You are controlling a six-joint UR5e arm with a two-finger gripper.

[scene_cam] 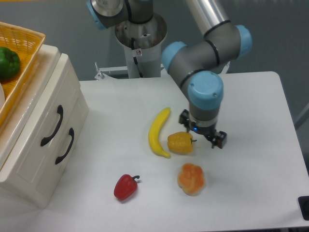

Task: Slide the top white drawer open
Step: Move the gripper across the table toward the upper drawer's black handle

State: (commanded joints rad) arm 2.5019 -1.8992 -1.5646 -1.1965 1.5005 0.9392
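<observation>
The fingers [203, 137] hold nothing; they are open. The top white drawer [46, 113] sits far off. Hook its black handle [52, 126], then pull straight.
</observation>
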